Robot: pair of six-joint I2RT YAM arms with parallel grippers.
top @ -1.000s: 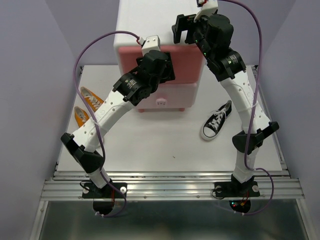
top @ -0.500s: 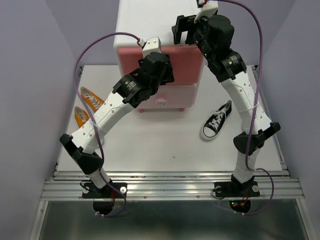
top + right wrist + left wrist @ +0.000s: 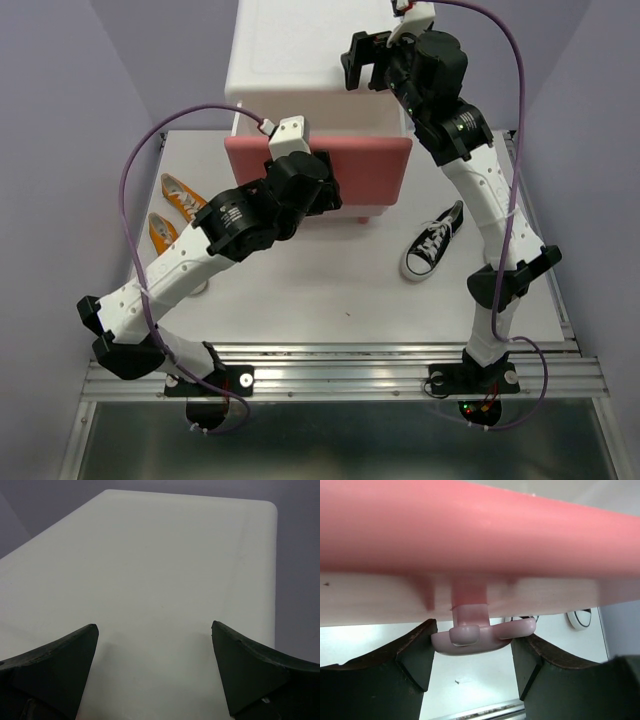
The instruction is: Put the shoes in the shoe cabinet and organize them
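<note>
Obs., standing by the rig:

Change vs. a sec ago: upper drawer [image 3: 375, 170] of the shoe cabinet [image 3: 300, 60] was flush w/ the body, now it's drawn out toward the arms. Its deep-pink front sits well fwd of the white top and hides the lower drawer in the overhead view. L arm has folded back w/ the pull.

Left gripper [image 3: 472, 640]: narrowed and clamped on the bunny knob [image 3: 482, 632]. In the wrist view both dark fingers press the knob's sides, w/ the pink front just above.

Right gripper [image 3: 155, 650]: jaws spread wide, holding nothing, poised over the cabinet's white top near its front R corner. Touching or just above, can't tell. No visible move in the last sec.

Shoes: none in the cabinet as far as I can see.
- Two orange shoes [image 3: 183, 195] lie side by side on the table [image 3: 300, 290], L of the cabinet.
- One black shoe [image 3: 433, 242] lies R of it, near the R arm.
- 2nd black shoe partly in view, near the table's R edge.
- Drawer interior can be partly seen from here, looks empty.

Meaning for task — prob. the access step is about done, since the drawer looks far enough out to take a shoe. Next is likely letting go of the knob and going for a shoe, w/ the orange pair nearest the L arm. Risk: the light cabinet could shift if the pull carries on.
</note>
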